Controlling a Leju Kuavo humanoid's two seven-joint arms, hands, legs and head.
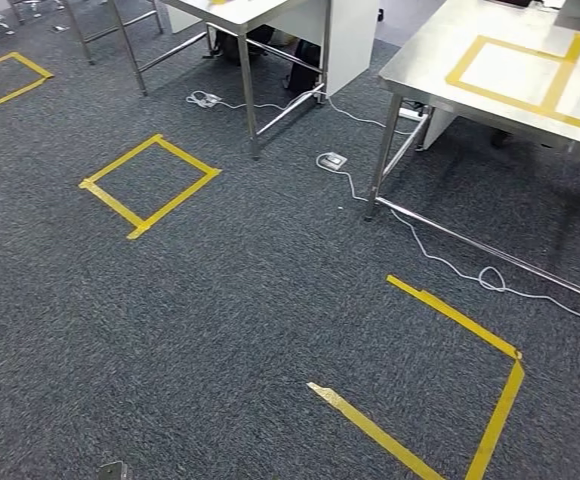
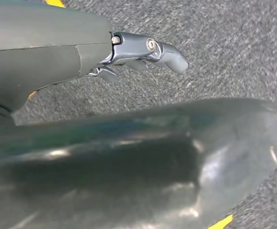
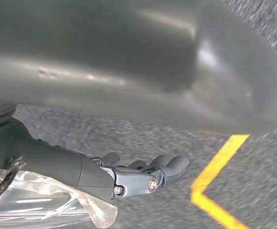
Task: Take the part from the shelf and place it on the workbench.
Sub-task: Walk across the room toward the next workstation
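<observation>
In the head view you are looking down on a dark grey carpet floor [image 1: 234, 330]. A steel desk [image 1: 438, 60] is standing at the upper right, carrying a yellow tape rectangle [image 1: 528, 100] on its top. A white desk [image 1: 347, 40] is standing beyond it, towards the middle. A closed yellow taped square [image 1: 149, 186] is lying on the carpet to the left, and an open taped outline [image 1: 498, 400] is lying nearer, at the lower right. A pale cable [image 1: 453, 265] is trailing from a floor socket [image 1: 333, 160] under the steel desk. In the left wrist view your left hand [image 2: 140, 52] is hanging over the carpet with its fingers close together and slightly curled, holding nothing. In the right wrist view your right hand [image 3: 140, 174] is reaching out over the carpet beside a corner of yellow floor tape [image 3: 216, 167], its fingers lying nearly straight. A piece of clear plastic wrapping [image 3: 39, 200] is showing against the underside of that hand, near the wrist. You cannot tell whether the hand is gripping it, or whether the part is inside it.
</observation>
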